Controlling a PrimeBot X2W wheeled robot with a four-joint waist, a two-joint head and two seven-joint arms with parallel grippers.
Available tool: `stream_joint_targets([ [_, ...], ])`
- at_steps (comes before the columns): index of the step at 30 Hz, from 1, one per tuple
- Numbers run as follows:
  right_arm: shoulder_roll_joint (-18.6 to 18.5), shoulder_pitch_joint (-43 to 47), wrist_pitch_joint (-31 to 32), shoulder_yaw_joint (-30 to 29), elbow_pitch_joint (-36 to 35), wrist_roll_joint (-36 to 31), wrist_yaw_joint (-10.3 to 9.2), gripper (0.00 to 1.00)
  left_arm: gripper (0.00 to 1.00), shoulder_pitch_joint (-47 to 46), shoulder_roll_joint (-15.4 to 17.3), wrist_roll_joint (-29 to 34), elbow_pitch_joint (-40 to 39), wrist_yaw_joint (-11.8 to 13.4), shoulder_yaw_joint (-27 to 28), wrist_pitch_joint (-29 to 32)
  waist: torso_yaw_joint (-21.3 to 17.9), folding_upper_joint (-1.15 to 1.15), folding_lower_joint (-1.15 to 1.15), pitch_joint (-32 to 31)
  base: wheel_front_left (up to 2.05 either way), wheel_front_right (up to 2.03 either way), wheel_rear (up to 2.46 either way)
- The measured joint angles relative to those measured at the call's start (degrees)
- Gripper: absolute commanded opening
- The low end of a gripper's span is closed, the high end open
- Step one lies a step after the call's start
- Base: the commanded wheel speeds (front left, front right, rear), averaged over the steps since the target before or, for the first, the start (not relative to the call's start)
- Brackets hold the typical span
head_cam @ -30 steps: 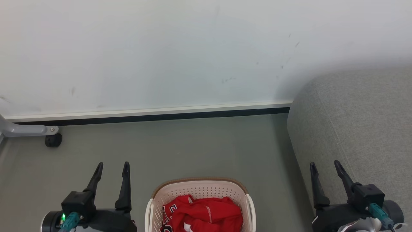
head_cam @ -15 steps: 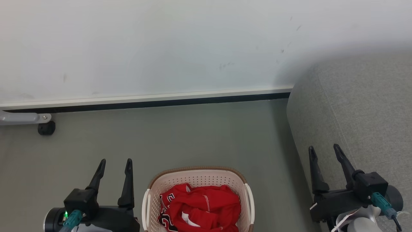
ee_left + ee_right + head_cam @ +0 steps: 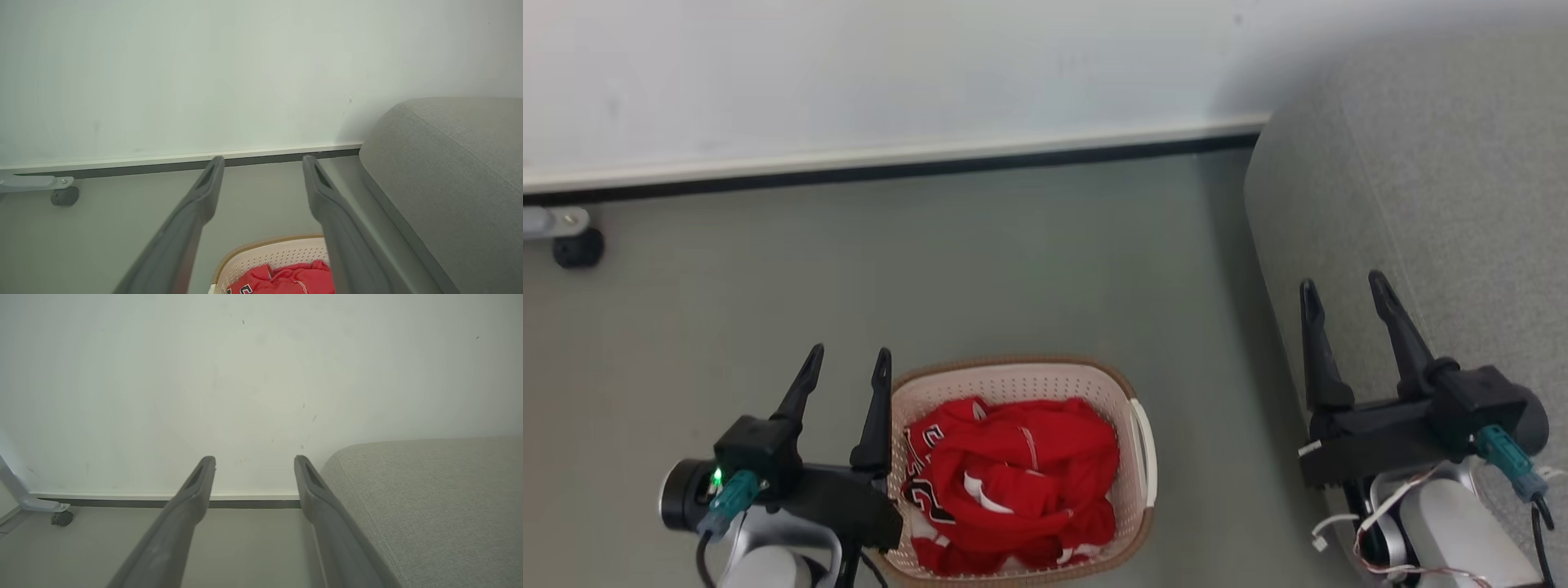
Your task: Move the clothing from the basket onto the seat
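- Our left hand (image 3: 849, 353) hangs released, its two dark fingers spread wide with nothing between them. The basket (image 3: 1013, 382) stands just to its right. The nearer finger looks close against the brown rim, but we cannot tell whether it touches.
- Our right hand (image 3: 1343, 282) is also released and empty, fingers apart. The seat (image 3: 1421, 163) lies under it and to its right. The basket is well off to its left, across a strip of bare floor (image 3: 1013, 261).
- The clothing (image 3: 1013, 474) lies crumpled inside the basket, down and to the right of the left hand's fingertips. It covers most of the bottom, and none of it spills over the rim that we can see.
- We judge the clothing light, soft and limp, so it will sag and trail from any single grip. A loose hem could catch the rim or drag the light plastic basket along.
- We think the best hold is a raised fold near the middle of the heap, pinched through several layers and not by a thin edge. The fabric looks smooth, so a deep bite seems safer.
- The left hand is the nearer one. We would lift until the hanging cloth clears the rim before carrying it toward the right hand's side.
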Motion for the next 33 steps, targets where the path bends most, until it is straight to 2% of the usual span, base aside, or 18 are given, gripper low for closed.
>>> stream_joint_targets([
  [13,2.4,-7.7,0.0,0.6,-3.5,-0.3,0.00,1.00,1.00,-9.7,-1.5,1.2,6.3,-3.1,-3.7,4.1,-3.2,0.00,0.01,10.6,0.00,0.00,0.00],
  [25,3.8,-12.9,-0.1,0.8,-6.0,-0.3,0.00,1.00,1.00,-17.5,-2.4,1.8,16.3,-6.4,-6.4,8.6,-6.7,0.01,0.00,20.0,0.00,0.00,0.00],
  [33,4.6,-15.4,-0.5,1.8,-7.2,-0.9,0.11,1.00,1.00,-21.7,-2.2,2.3,22.9,-7.6,-7.1,11.6,-8.8,0.01,0.00,25.5,0.00,0.00,0.00],
])
